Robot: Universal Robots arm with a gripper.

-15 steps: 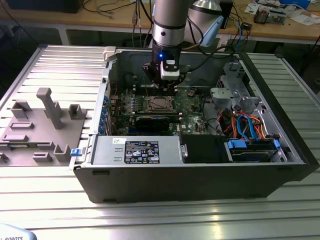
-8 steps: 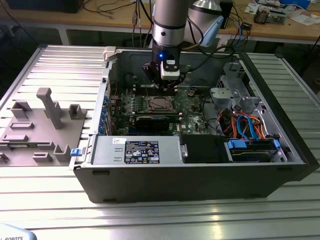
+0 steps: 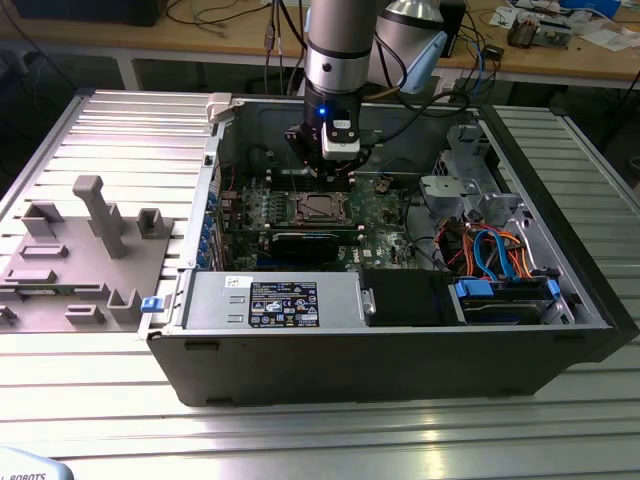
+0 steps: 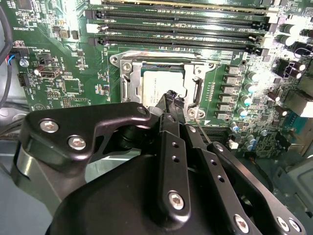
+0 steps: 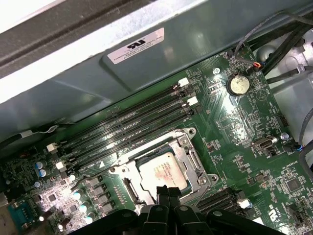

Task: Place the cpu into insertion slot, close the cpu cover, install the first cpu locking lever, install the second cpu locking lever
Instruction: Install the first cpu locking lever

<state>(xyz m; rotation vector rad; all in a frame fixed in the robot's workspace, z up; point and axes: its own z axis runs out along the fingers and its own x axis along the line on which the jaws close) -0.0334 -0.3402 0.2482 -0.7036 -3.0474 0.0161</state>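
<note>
The gripper (image 4: 172, 99), fingers pinched together empty, hovers over the seated cpu (image 4: 157, 86): light, stiff, fragile, best edge-held.

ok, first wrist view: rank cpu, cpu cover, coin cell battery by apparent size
1. cpu cover, the metal frame around the chip
2. cpu, partly hidden by the tool
3. coin cell battery, clearly smallest, though it lies farther from the camera
</note>
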